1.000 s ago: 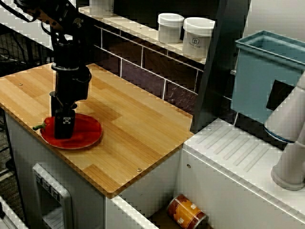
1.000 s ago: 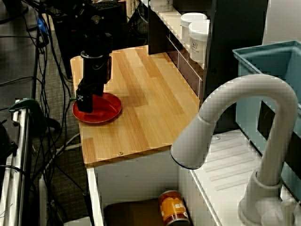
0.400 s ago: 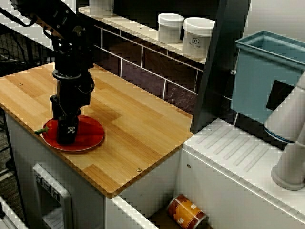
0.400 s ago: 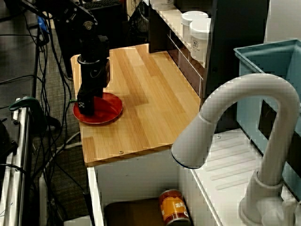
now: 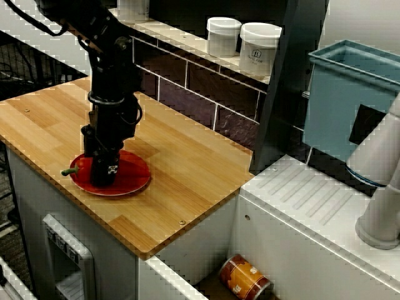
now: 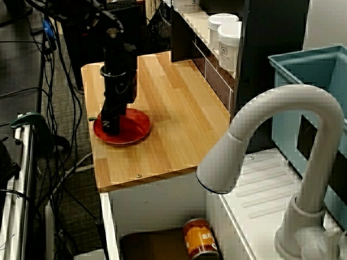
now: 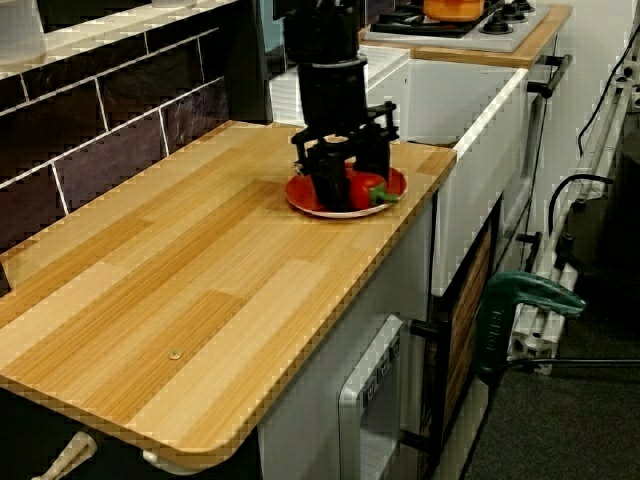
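Wood ctr (image 5: 187,169), dark tile wall (image 5: 200,84), wht faucet (image 6: 282,100)

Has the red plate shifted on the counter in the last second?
Yes. In the view from above, the red plate has slid right along the wooden counter, farther from the counter's left corner; the pincer moved with it.

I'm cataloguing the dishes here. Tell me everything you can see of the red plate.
The red plate is round, shallow and glossy, with a slightly raised rim. It lies flat on the wooden counter, near its outer edge. A red pepper with a green stem rests on it, and the black gripper stands over its middle, hiding the centre. Whether the gripper touches the plate itself cannot be told.
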`<state>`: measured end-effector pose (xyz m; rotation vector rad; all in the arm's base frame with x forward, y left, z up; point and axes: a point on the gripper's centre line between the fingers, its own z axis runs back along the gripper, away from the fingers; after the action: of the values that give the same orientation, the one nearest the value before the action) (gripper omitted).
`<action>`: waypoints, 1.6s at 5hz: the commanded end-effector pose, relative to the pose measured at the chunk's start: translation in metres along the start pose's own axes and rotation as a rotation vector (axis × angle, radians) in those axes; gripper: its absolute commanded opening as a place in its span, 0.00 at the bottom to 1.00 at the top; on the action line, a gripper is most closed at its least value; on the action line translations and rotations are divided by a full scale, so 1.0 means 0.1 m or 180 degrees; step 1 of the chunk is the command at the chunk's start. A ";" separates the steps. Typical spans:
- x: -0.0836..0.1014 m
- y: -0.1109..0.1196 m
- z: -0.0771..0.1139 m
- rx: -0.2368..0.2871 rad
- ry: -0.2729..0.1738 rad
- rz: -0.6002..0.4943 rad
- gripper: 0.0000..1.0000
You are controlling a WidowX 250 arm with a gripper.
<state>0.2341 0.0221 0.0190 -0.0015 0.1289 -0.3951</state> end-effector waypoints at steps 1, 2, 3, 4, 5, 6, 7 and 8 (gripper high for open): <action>0.03 0.37 0.24 -0.0184 0.0015 0.0145 0.00; -0.09 0.41 0.60 -0.0362 -0.0033 0.0062 0.00; -0.22 0.41 0.80 -0.0451 -0.0038 0.0005 0.00; -0.31 0.42 0.91 -0.0509 -0.0064 -0.0007 0.00; -0.40 0.51 0.90 -0.0456 -0.0156 0.0062 0.00; -0.43 0.67 0.82 -0.0344 -0.0338 0.0217 0.00; -0.48 0.92 0.82 -0.0255 -0.0459 0.0455 0.00; -0.57 1.22 0.83 -0.0201 -0.0579 0.0776 0.00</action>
<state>0.2369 0.1470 0.0946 -0.1167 -0.0018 -0.1427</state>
